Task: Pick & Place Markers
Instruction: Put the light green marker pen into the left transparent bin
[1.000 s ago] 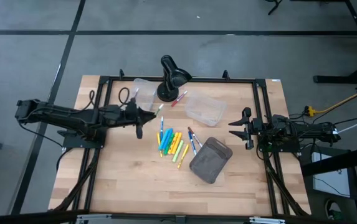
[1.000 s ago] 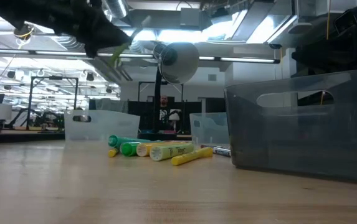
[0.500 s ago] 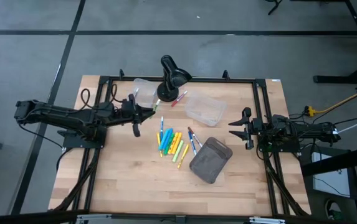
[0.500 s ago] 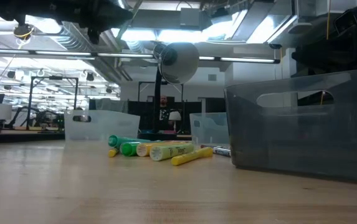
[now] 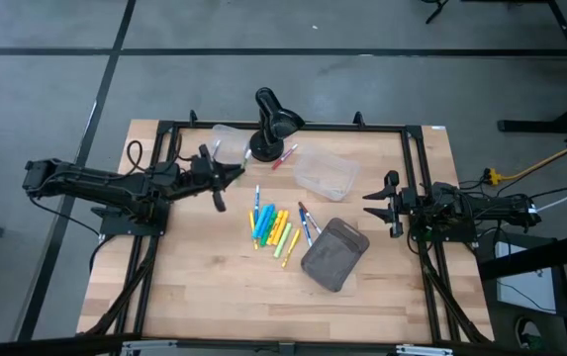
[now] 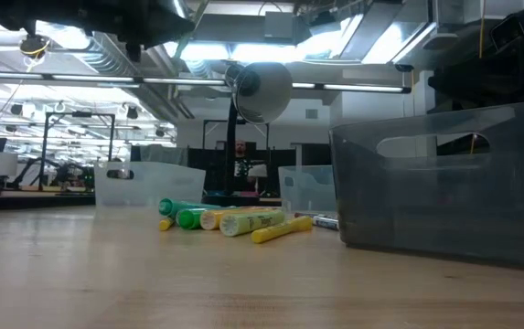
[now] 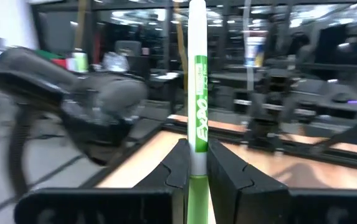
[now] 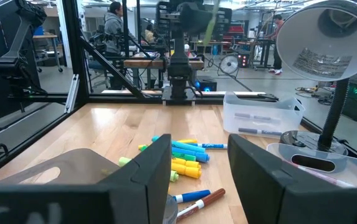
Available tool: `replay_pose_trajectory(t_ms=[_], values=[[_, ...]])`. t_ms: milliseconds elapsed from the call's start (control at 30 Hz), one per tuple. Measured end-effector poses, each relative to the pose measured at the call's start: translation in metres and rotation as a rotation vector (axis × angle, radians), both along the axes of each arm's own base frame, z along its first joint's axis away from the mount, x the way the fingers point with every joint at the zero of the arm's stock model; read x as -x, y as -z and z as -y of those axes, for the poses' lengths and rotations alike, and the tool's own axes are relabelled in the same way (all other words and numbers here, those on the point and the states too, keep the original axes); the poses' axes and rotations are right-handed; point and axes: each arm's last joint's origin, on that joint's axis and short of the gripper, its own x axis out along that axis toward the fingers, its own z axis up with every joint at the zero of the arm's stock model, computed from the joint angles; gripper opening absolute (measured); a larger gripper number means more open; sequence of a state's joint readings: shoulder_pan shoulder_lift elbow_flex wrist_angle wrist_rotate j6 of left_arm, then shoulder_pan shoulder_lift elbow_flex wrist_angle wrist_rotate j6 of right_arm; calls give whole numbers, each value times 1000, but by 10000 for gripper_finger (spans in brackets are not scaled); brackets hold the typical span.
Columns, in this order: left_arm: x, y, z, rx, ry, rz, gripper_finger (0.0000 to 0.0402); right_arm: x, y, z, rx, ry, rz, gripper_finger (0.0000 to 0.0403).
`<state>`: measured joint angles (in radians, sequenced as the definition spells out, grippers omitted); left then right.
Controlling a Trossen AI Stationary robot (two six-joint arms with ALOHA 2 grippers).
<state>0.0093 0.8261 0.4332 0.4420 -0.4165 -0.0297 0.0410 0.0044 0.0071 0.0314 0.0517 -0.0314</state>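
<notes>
Several markers [image 5: 271, 225] in yellow, green, blue and orange lie in a loose pile mid-table, seen too in the low view [image 6: 234, 219] and the right wrist view [image 8: 181, 155]. A red one [image 5: 285, 156] lies by the lamp base. My left gripper [image 5: 232, 170] hovers near the far-left clear bin [image 5: 226, 138], shut on a white-and-green marker [image 5: 242, 160]. My right gripper [image 5: 377, 205] waits open at the table's right side, touching nothing. My left gripper pinches the white-and-green marker between its two fingers [image 7: 178, 168], on its green lower barrel [image 7: 197, 186]. The marker stands upright across the fingers and sticks out well above them. It is lifted clear of the table, pointing upward.
A black desk lamp [image 5: 273, 119] stands at the far edge, its head [image 6: 262, 90] over the table. A second clear bin [image 5: 325, 173] sits right of it. The grey bin [image 5: 334, 254] lies near-right of the pile. Bare wood spreads along the near side [image 5: 214, 297].
My left gripper, keeping the marker, has moved up and toward the far edge, closing on the far-left clear bin; it has risen to the low view's top. The right arm and the pile have stayed still.
</notes>
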Motion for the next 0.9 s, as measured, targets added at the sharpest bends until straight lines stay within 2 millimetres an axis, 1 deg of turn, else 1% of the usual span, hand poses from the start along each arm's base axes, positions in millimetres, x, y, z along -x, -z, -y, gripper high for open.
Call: replay_pose_trajectory(t_ms=[200,400,767,900], values=[[3,1,-6,-21,-236,-25,29,0,0,0,0,0,0,157],[7,3,-9,-49,-406,-73,29,0,0,0,0,-1,0,157],[12,3,-13,-118,-637,-160,29,0,0,0,0,0,0,157],[13,3,-14,-138,-679,-186,29,0,0,0,0,0,0,157]])
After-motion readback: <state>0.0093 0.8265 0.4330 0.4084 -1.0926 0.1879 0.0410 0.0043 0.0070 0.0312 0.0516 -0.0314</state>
